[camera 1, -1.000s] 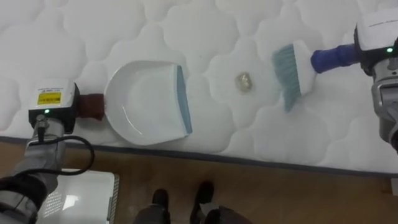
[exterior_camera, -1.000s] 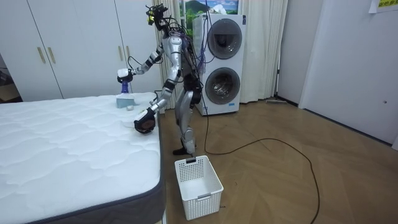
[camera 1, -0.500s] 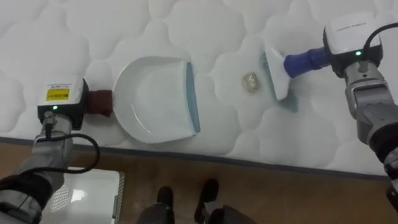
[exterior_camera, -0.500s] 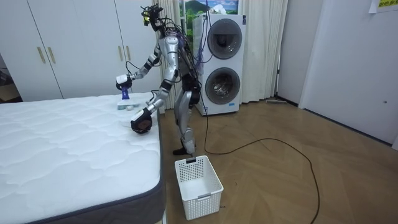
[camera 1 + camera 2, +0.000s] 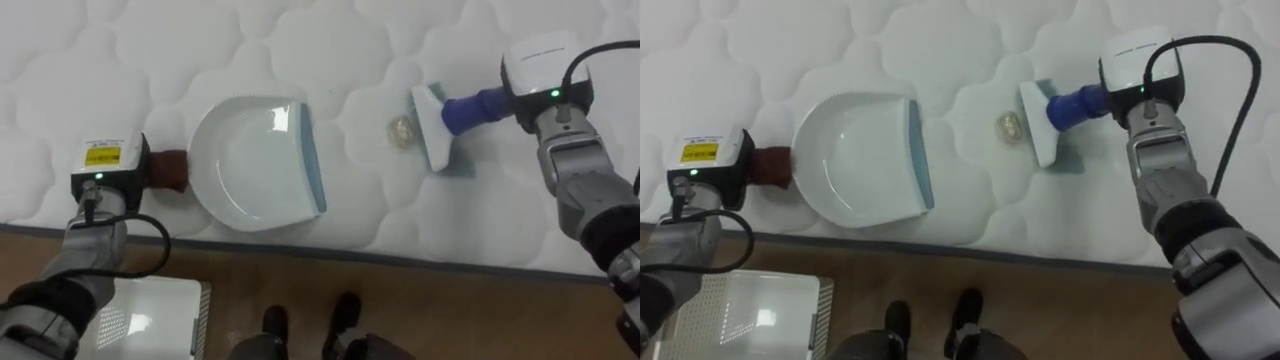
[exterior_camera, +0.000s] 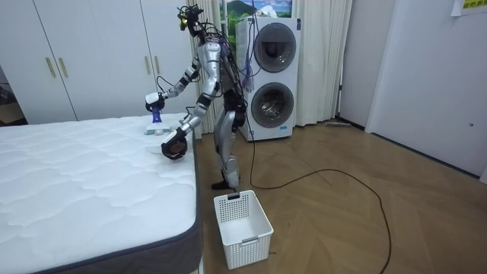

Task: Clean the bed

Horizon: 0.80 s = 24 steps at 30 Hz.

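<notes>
White plastic dustpan with a blue lip (image 5: 255, 165) lies flat on the white quilted mattress (image 5: 150, 60), its lip facing the small pale crumpled scrap (image 5: 402, 129). The blue-handled white brush (image 5: 435, 125) just beside the scrap can thus sweep it across bare quilting. Left hand (image 5: 110, 170) at the pan and right hand (image 5: 540, 75) at the brush are covered, so their grip cannot be told; the mattress edge runs close beside the pan.

Silver-grey forearms of ribbed metal end in white boxes set over the backs of the hands. The box on the left hand (image 5: 106, 168) carries a yellow label and a green light; that on the right hand (image 5: 540, 70) has a green light too. Black cables loop from both wrists. The torso is silver, with tangled dark wires.
</notes>
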Tool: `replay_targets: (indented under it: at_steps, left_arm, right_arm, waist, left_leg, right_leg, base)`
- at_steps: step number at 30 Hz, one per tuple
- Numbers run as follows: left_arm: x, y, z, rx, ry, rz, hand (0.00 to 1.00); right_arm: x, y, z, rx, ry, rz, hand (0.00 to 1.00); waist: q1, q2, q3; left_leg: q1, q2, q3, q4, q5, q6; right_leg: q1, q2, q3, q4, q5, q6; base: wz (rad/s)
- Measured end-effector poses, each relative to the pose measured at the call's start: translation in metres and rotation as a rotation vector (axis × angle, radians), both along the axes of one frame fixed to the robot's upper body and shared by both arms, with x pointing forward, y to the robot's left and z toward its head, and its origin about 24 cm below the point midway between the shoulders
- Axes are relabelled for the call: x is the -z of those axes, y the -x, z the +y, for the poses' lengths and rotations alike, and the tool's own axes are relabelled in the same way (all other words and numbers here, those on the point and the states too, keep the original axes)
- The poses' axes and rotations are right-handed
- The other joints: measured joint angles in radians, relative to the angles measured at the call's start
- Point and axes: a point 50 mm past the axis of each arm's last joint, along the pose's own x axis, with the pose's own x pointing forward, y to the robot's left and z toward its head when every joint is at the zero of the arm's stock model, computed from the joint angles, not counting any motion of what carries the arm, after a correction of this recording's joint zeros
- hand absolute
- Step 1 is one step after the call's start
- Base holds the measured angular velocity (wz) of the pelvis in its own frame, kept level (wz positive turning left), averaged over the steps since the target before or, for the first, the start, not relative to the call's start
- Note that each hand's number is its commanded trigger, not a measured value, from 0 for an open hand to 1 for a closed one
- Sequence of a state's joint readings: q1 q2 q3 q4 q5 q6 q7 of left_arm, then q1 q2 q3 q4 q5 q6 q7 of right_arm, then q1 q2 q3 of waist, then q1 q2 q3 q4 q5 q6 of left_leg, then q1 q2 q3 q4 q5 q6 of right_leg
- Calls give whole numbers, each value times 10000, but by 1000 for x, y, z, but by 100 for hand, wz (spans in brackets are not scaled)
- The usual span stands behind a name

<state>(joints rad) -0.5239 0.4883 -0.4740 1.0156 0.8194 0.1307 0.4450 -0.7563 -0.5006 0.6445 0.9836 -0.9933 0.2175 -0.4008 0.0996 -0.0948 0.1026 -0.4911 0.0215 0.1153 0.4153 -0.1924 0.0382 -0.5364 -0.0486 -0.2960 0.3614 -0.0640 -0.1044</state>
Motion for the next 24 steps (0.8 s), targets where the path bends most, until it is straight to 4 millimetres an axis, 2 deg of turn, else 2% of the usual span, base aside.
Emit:
replay_targets:
  at_steps: [9,16,18,20,24]
  left_arm:
    - [3,0,-4,60,137,186,100]
    - [4,0,-6,116,193,207,100]
    - [5,0,-6,97,214,263,100]
    - [6,0,-8,118,274,314,100]
    - [11,2,-14,253,319,490,100]
  right_arm:
    - [11,1,25,-444,-1103,599,100]
    - [11,0,37,-723,-1757,1008,100]
    - [10,-1,46,-1011,-2049,1145,100]
    - [12,0,53,-1256,-2383,1393,100]
    - [20,6,62,-1596,-2927,1953,100]
  waist:
    - [101,26,-19]
    - [147,28,-25]
    - [156,31,-31]
    - [163,66,-72]
    - [241,155,-243]
  left_leg:
    - [164,3,14,-6,7,2]
    - [162,6,17,-8,7,1]
    - [143,8,59,-14,8,1]
    - [143,10,66,-14,10,4]
    - [171,5,128,-33,27,30]
  right_leg:
    - [165,-3,9,1,0,0]
    - [159,-15,-43,2,5,-9]
    - [121,-16,-38,0,7,-11]
    - [121,-18,-46,1,7,-11]
    - [119,-36,-43,1,7,-11]
  base:
    - [0]
    - [0]
    - [-2]
    - [0]
    - [-2]
